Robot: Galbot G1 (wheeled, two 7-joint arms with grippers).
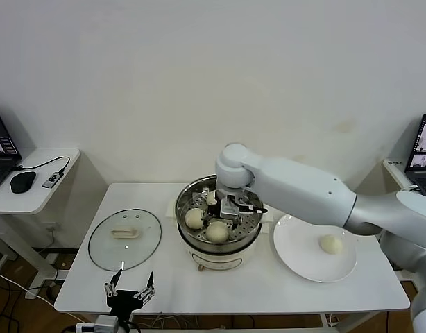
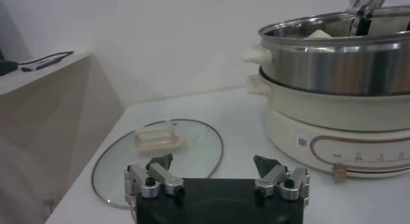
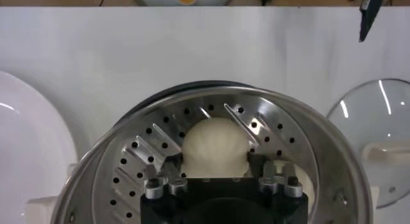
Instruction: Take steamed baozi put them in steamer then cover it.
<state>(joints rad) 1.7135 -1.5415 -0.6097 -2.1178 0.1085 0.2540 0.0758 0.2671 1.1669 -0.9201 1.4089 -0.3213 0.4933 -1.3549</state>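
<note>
Steamer (image 1: 218, 244) mid-table, glass lid (image 1: 124, 238) to its left, plate (image 1: 303, 257) to its right.

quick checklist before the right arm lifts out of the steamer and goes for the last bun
1. Right gripper let go of the bun under it: cannot tell; the bun sits on the tray between its fingers.
2. Buns in the steamer: three show in the head view, ok.
3. Last bun reachable: ok, it lies alone on the white plate to the steamer's right.
4. Lid out of the way: ok, flat on the table left of the steamer.
5. Left gripper clear: ok, open, parked at the table's front edge.
</note>
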